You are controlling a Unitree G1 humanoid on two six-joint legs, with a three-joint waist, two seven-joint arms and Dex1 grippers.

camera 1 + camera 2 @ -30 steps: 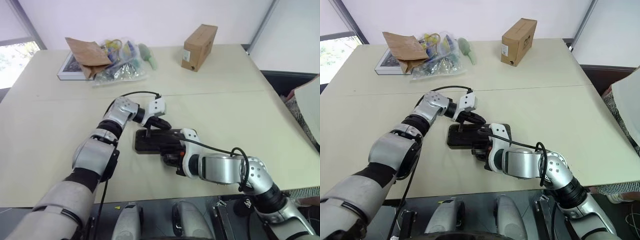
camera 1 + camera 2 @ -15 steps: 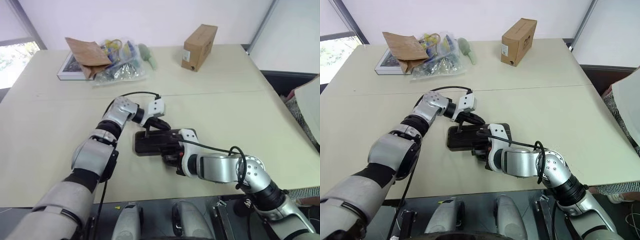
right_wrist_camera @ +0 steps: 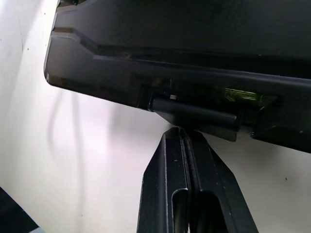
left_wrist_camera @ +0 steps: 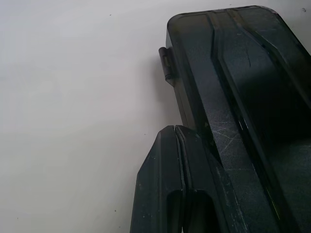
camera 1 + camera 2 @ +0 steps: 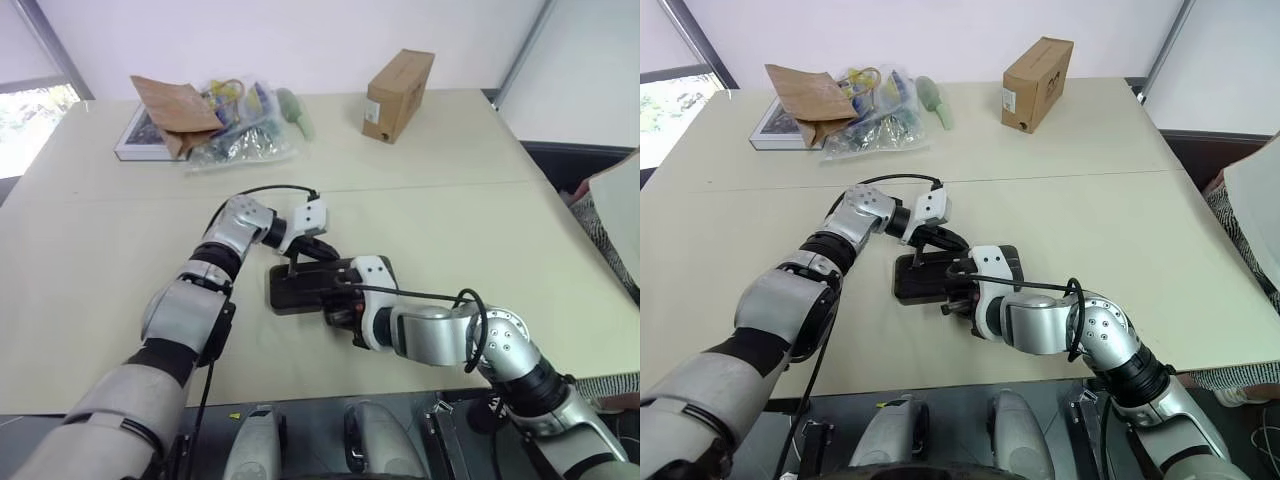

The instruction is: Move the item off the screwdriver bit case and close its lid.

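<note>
The screwdriver bit case [image 5: 300, 288] lies flat on the table in front of me. Its smoky brown lid [image 4: 233, 87] is down over the tray, and its long ridge shows in the left wrist view. My left gripper [image 5: 293, 266] is shut, its fingertips [image 4: 174, 131] resting against the lid's far edge near a hinge [image 4: 166, 63]. My right gripper [image 5: 335, 302] is shut too, its tip [image 3: 180, 130] pressed at the latch [image 3: 194, 110] on the case's near edge. The item is out of view.
A cardboard box [image 5: 398, 82] stands at the back right. At the back left lie a brown paper bag [image 5: 170, 108], a clear bag of small things [image 5: 245, 125] and a flat white-edged book [image 5: 133, 143]. A person's patterned cloth [image 5: 615, 215] shows at the right edge.
My right wrist has rolled a little while its tip stays at the case's near edge. The left gripper and the case have shifted slightly.
</note>
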